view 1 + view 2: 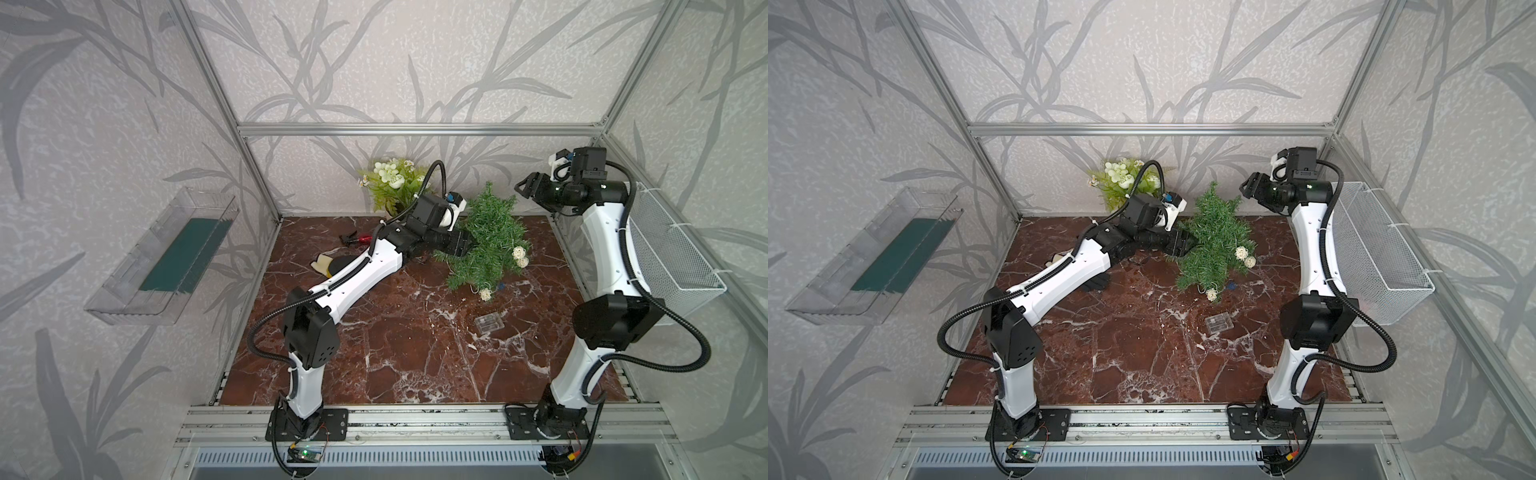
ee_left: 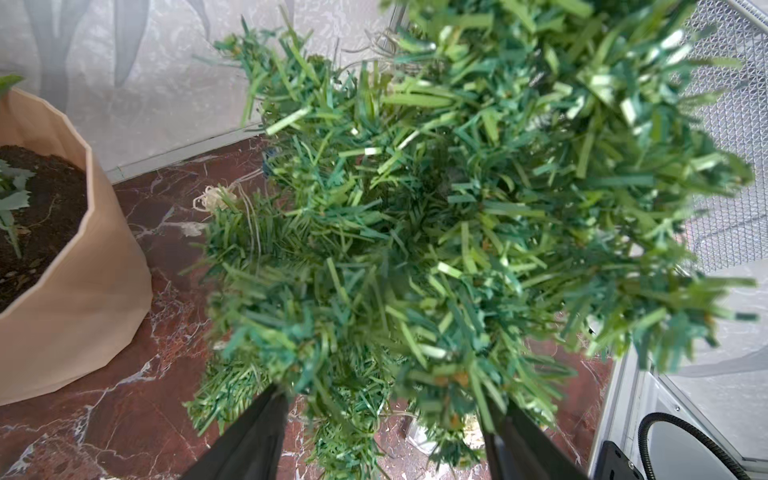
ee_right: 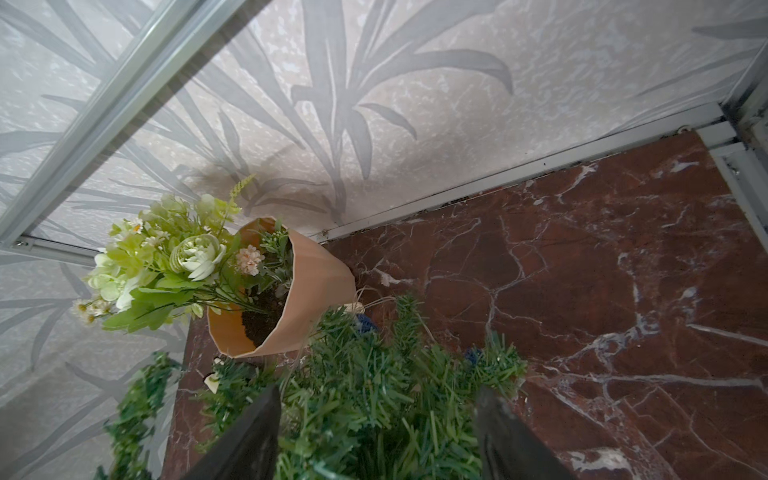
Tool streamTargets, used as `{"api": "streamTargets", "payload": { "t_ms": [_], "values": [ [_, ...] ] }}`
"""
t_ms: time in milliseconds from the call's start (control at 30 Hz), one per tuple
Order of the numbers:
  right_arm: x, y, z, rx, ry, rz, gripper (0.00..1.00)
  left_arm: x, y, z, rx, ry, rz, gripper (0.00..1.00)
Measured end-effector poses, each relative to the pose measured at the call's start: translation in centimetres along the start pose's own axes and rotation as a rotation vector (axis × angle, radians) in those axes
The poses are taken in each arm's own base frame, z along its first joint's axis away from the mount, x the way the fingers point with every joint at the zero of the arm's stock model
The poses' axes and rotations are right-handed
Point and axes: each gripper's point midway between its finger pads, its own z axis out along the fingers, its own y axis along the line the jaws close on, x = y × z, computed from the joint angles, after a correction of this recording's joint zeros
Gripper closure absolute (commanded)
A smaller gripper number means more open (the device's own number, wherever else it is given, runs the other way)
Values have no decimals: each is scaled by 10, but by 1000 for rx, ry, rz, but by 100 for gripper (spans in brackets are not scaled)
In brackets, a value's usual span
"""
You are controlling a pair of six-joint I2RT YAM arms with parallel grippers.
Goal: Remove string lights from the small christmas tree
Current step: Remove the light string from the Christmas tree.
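White-shelled left arm (image 1: pixel 361 270) and right arm (image 1: pixel 602 249), black joints, black ribbed cables (image 1: pixel 250 337) zip-tied on, black screwed base plates (image 1: pixel 336 424); left hand (image 2: pixel 381 392) and right hand (image 1: pixel 524 188) black.

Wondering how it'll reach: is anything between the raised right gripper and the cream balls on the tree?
Nothing visible. The right gripper is raised beside the small christmas tree, to the right of its top; the string lights sit exposed on its outer branches.
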Motion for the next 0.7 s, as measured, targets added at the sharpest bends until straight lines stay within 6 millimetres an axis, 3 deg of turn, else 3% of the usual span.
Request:
{"api": "streamTargets", "payload": {
  "t_ms": [300, 500, 700],
  "values": [
    [12, -4, 14, 69, 11, -43, 29, 27, 2, -8, -42, 40, -4, 27],
    [18, -2, 23, 62, 26, -48, 30, 28, 4, -22, -65, 27, -4, 27],
    [42, -17, 45, 94, 82, -37, 29, 36, 5, -22, -81, 39, -4, 28]
  ]
}}
